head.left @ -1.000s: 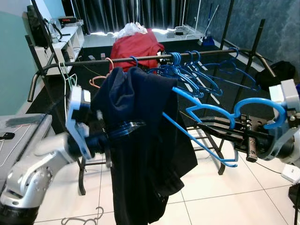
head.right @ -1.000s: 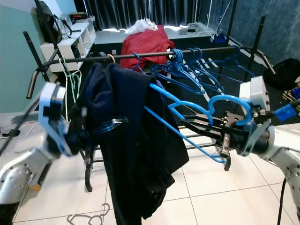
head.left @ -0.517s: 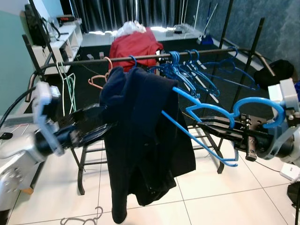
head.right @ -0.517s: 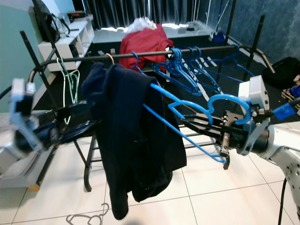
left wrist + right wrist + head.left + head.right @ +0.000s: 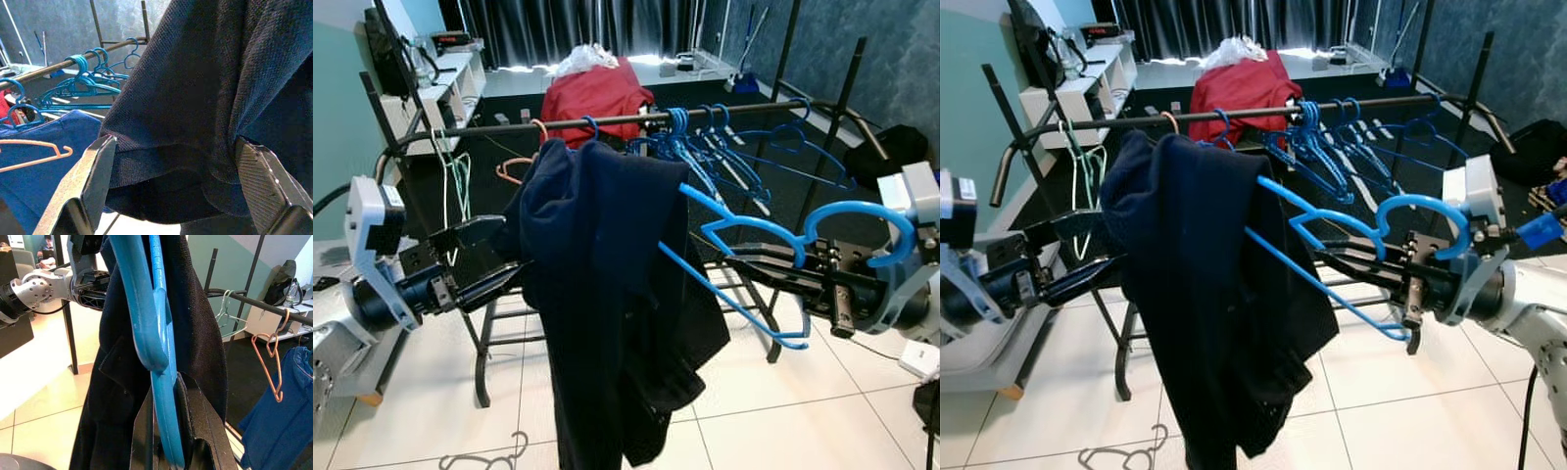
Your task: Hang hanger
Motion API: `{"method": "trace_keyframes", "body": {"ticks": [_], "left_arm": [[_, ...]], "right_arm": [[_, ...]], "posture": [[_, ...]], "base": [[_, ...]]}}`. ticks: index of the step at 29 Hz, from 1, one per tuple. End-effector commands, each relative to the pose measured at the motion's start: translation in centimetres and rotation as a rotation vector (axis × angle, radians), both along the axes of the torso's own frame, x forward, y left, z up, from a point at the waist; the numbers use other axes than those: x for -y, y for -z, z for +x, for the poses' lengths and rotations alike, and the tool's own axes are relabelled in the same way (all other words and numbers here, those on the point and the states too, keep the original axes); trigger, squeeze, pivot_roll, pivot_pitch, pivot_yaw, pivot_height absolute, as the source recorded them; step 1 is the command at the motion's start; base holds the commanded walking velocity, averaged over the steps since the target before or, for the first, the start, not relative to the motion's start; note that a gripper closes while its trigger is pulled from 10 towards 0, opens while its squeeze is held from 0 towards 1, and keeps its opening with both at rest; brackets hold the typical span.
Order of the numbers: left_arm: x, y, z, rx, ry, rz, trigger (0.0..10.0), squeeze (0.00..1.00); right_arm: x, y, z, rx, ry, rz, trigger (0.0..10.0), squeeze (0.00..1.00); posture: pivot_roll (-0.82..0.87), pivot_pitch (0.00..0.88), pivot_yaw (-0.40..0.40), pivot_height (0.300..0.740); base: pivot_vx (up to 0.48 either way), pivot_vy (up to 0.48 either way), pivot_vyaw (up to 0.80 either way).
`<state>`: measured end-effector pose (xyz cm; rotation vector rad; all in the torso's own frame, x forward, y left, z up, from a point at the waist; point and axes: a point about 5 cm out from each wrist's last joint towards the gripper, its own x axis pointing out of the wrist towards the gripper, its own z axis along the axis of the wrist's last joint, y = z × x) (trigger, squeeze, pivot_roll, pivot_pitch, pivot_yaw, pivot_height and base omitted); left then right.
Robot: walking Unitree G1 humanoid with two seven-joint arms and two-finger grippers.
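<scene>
Blue hanger [image 5: 744,264] with one dark shirt [image 5: 607,294] is sitting pinched in our right hand [image 5: 744,266]. Our left hand [image 5: 494,257] is waiting wide open beside the shirt, empty.

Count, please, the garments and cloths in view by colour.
Dark navy garment on the blue plastic hanger: 1
Red cloth heap behind the black metal rail: 1
Blue hanging garment: 1
Total: 3
</scene>
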<state>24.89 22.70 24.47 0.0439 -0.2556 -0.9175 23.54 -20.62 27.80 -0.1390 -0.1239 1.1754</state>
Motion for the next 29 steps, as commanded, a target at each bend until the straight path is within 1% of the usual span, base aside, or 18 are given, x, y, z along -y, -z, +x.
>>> {"method": "trace_keyframes", "body": {"ticks": [1, 2, 4, 5, 7, 8, 9, 10, 11, 12, 16, 17, 19, 22, 24, 25, 28, 29], "left_arm": [[0.2, 0.3, 0.0, 0.001, 0.004, 0.006, 10.0, 0.0], [0.6, 0.4, -0.2, -0.002, 0.035, 0.003, 10.0, 0.0], [0.6, 0.4, -0.2, -0.002, 0.035, 0.003, 10.0, 0.0], [1.6, 0.4, -0.7, -0.011, 0.104, -0.023, 10.0, 0.0], [1.6, 0.4, -0.7, -0.011, 0.104, -0.023, 10.0, 0.0], [2.6, 0.5, -1.3, -0.018, 0.178, -0.048, 10.0, 0.0], [2.6, 0.5, -1.3, -0.018, 0.178, -0.048, 10.0, 0.0], [3.8, 0.6, -2.0, -0.027, 0.263, -0.085, 10.0, 0.0], [3.8, 0.6, -2.0, -0.027, 0.263, -0.085, 10.0, 0.0], [4.9, 0.7, -2.5, -0.035, 0.328, -0.115, 10.0, 0.0], [5.6, 0.7, -2.8, -0.038, 0.37, -0.135, 10.0, 0.0], [6.2, 0.7, -3.0, -0.04, 0.402, -0.152, 10.0, 0.0], [6.6, 0.8, -3.0, -0.04, 0.412, -0.161, 10.0, 0.0], [8.0, 1.1, -2.0, -0.041, 0.364, -0.159, 10.0, 0.0], [8.0, 1.1, -2.0, -0.041, 0.364, -0.159, 10.0, 0.0], [8.3, 1.2, -1.7, -0.04, 0.341, -0.155, 10.0, 0.0], [9.1, 2.1, 0.5, -0.062, 0.17, -0.092, 10.0, 0.0], [9.1, 2.1, 0.5, -0.062, 0.17, -0.092, 10.0, 0.0]], "right_arm": [[-0.3, -0.6, -0.4, 0.029, -0.031, 0.005, 0.0, 0.0], [-0.4, -0.7, -0.4, 0.031, -0.035, 0.008, 0.0, 0.0], [-0.4, -0.7, -0.4, 0.031, -0.035, 0.008, 0.0, 0.0], [-0.5, -0.8, -0.3, 0.034, -0.04, 0.012, 0.0, 0.0], [-0.5, -0.8, -0.3, 0.034, -0.04, 0.012, 0.0, 0.0], [-0.6, -0.8, -0.3, 0.036, -0.045, 0.016, 0.0, 0.0], [-0.6, -0.8, -0.3, 0.036, -0.045, 0.016, 0.0, 0.0], [-0.7, -0.8, -0.2, 0.036, -0.05, 0.019, 0.0, 0.0], [-0.7, -0.8, -0.2, 0.036, -0.05, 0.019, 0.0, 0.0], [-0.8, -0.9, -0.2, 0.036, -0.053, 0.021, 0.0, 0.0], [-0.8, -0.9, -0.2, 0.035, -0.054, 0.021, 0.0, 0.0], [-0.8, -0.9, -0.2, 0.035, -0.053, 0.021, 0.0, 0.0], [-0.8, -0.9, -0.2, 0.036, -0.05, 0.02, 0.0, 0.0], [-0.9, -0.9, -0.3, 0.035, -0.048, 0.023, 0.0, 0.0], [-0.9, -0.9, -0.3, 0.035, -0.048, 0.023, 0.0, 0.0], [-0.9, -0.9, -0.3, 0.035, -0.049, 0.025, 0.0, 0.0], [-0.9, -0.9, -0.3, 0.034, -0.05, 0.028, 0.0, 0.0], [-0.9, -0.9, -0.3, 0.034, -0.05, 0.028, 0.0, 0.0]], "posture": [[-0.06, 0.0, 0.035, 0.74], [-0.05, 0.0, 0.034, 0.74], [-0.05, 0.0, 0.034, 0.74], [-0.05, 0.0, 0.033, 0.74], [-0.05, 0.0, 0.033, 0.74], [-0.05, 0.0, 0.031, 0.74], [-0.05, 0.0, 0.031, 0.74], [-0.05, 0.0, 0.029, 0.74], [-0.05, 0.0, 0.029, 0.74], [-0.05, 0.0, 0.028, 0.74], [-0.05, 0.0, 0.028, 0.74], [-0.06, 0.0, 0.029, 0.74], [-0.06, 0.0, 0.031, 0.74], [-0.06, 0.0, 0.034, 0.74], [-0.06, 0.0, 0.034, 0.74], [-0.06, 0.0, 0.034, 0.74], [-0.06, 0.0, 0.033, 0.74], [-0.06, 0.0, 0.033, 0.74]], "base": [[0.0, 0.0, 0.0], [0.0, 0.0, 0.0], [0.0, 0.0, 0.0], [0.0, 0.0, 0.0], [0.0, 0.0, 0.0], [0.0, 0.0, 0.0], [0.0, 0.0, 0.0], [0.0, 0.0, 0.0], [0.0, 0.0, 0.0], [0.0, 0.0, 0.0], [0.0, 0.0, 0.0], [0.0, 0.0, 0.0], [0.0, 0.0, 0.0], [0.0, 0.0, 0.0], [0.0, 0.0, 0.0], [0.0, 0.0, 0.0], [0.0, 0.0, 0.0], [0.0, 0.0, 0.0]]}}
